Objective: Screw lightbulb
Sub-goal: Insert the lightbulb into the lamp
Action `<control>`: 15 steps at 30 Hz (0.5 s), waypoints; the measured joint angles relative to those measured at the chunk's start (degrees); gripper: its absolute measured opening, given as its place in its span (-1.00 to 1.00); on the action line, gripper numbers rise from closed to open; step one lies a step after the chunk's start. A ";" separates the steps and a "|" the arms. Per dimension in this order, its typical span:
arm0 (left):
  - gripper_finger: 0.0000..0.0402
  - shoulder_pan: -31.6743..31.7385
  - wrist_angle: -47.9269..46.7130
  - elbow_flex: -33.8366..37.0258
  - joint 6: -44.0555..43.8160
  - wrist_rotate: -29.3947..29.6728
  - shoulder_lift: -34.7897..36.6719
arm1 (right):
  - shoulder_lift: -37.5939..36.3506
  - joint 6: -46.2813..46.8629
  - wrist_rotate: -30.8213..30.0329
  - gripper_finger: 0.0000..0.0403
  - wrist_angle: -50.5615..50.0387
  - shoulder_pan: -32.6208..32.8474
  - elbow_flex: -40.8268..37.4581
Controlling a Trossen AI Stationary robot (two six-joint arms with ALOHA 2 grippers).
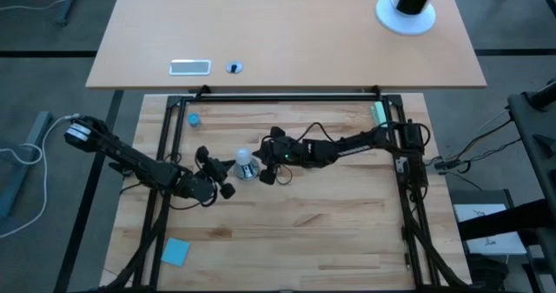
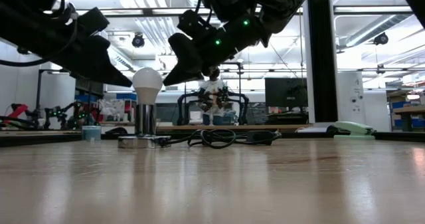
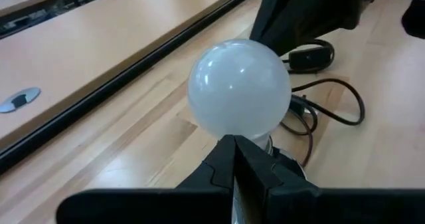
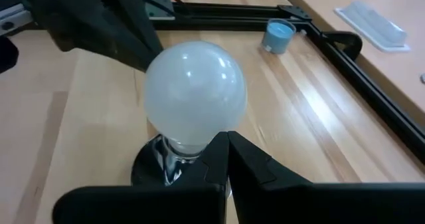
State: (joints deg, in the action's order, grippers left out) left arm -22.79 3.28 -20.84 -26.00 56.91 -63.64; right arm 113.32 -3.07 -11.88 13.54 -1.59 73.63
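Lightbulb upright (axis vertical) in socket; left claw, right claw clenched empty, flanking; right nearer.

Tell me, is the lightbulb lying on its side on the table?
No, the lightbulb stands upright with its screw base down in the socket disc, seen in the low view.

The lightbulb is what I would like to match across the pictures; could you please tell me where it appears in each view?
High view: the lightbulb sits mid-table between the two arms.
Low view: it stands upright at left of centre on the socket.
Left wrist view: it fills the centre.
Right wrist view: centre.
Shared landmark: the shiny socket.
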 joint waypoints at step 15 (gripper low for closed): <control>-1.00 0.17 -5.19 0.07 -6.00 2.03 0.00 | -0.11 0.16 1.76 -0.99 0.02 1.42 0.00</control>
State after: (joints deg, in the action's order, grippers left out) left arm -22.61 -1.91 -20.78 -32.00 58.94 -63.64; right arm 113.21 -2.91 -10.12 13.56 -0.18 73.63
